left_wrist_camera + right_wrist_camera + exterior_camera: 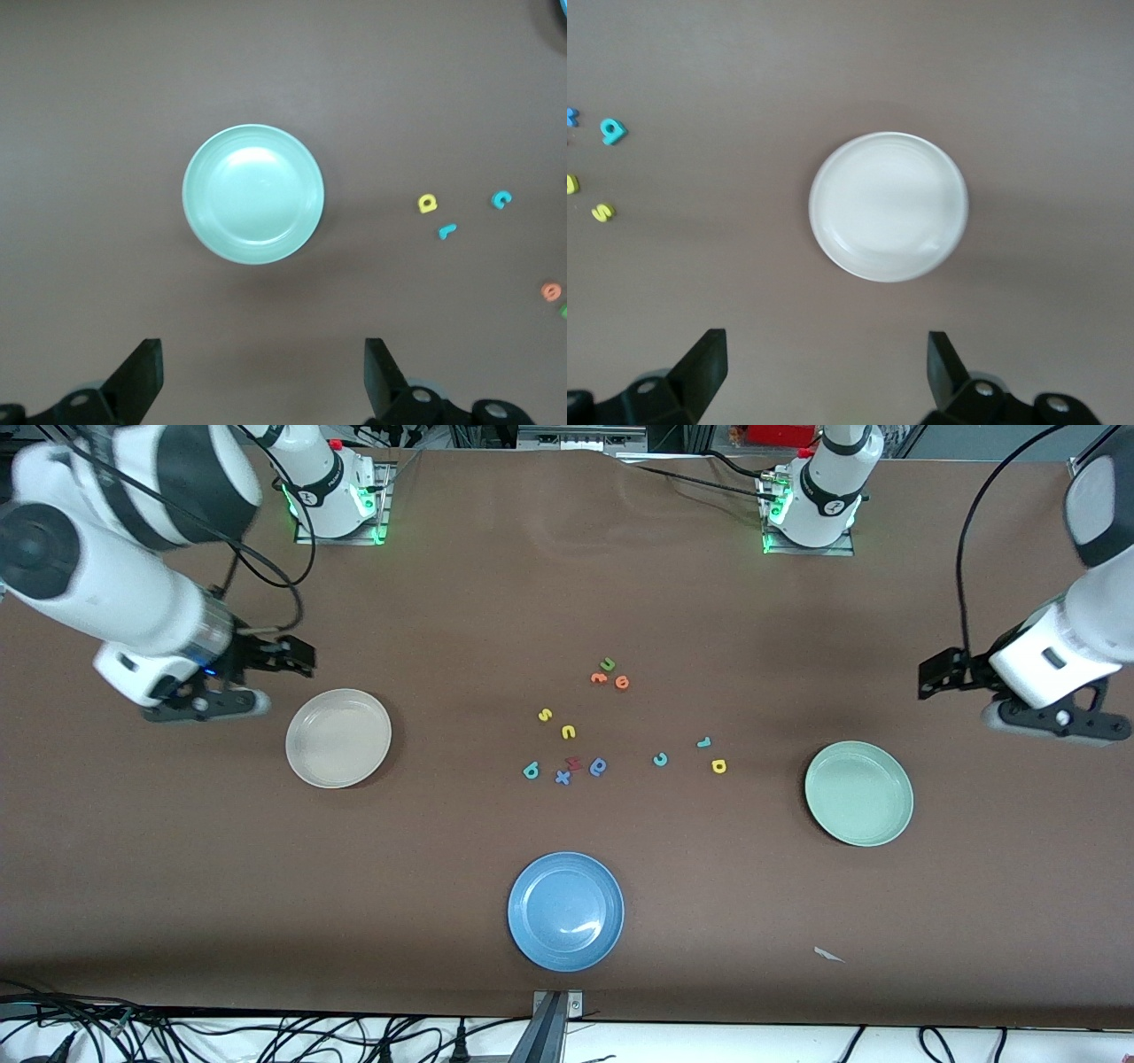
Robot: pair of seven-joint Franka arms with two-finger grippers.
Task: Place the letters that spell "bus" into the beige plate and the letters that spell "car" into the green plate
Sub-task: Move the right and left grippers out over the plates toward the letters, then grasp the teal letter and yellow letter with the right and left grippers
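The beige plate point(337, 738) point(889, 206) lies toward the right arm's end of the table, the green plate point(858, 793) point(253, 194) toward the left arm's end. Neither holds anything. Between them on the table lie the yellow "s" point(545, 714) point(602, 212), yellow "u" point(568, 732) and teal "b" point(531, 771) point(612, 131). Closer to the green plate are the teal "c" point(660, 759) point(501, 199), teal "r" point(704, 741) point(446, 231) and yellow "a" point(718, 766) point(428, 204). My right gripper point(202, 705) point(827, 367) hangs open over bare table beside the beige plate. My left gripper point(1059, 722) point(263, 372) hangs open beside the green plate.
A blue plate point(565, 911) sits nearer the front camera, in the middle. A green "u" point(607, 663) and two orange letters point(599, 678) lie farther from the camera than the yellow "s". A blue "x" point(563, 778), a dark red letter point(573, 762) and a blue rounded letter point(598, 766) lie beside the teal "b".
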